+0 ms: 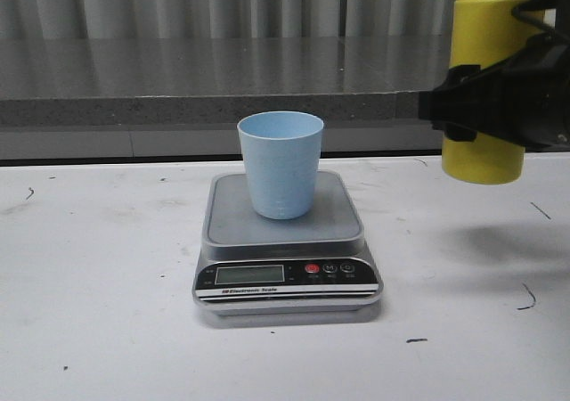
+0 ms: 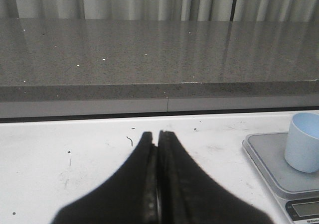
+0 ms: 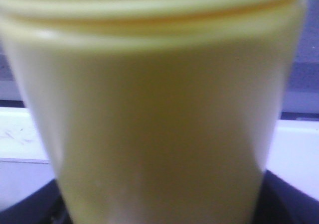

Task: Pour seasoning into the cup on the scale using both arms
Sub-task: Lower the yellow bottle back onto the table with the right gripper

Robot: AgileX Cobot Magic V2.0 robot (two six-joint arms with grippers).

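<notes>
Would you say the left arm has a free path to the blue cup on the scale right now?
Probably yes. In the left wrist view, bare table lies between the shut left gripper and the cup on the scale. The right gripper holds the seasoning off to the other side.

A small pale-blue tapered plastic cup [image 1: 280, 164] stands upright and open-mouthed at the centre of the square platform of a flat silver-grey digital kitchen scale [image 1: 287, 245], which lies on the white tabletop [image 1: 98, 285]. A tall opaque yellow plastic bottle [image 1: 483, 71] hangs upright in the air, well right of the cup.
</notes>
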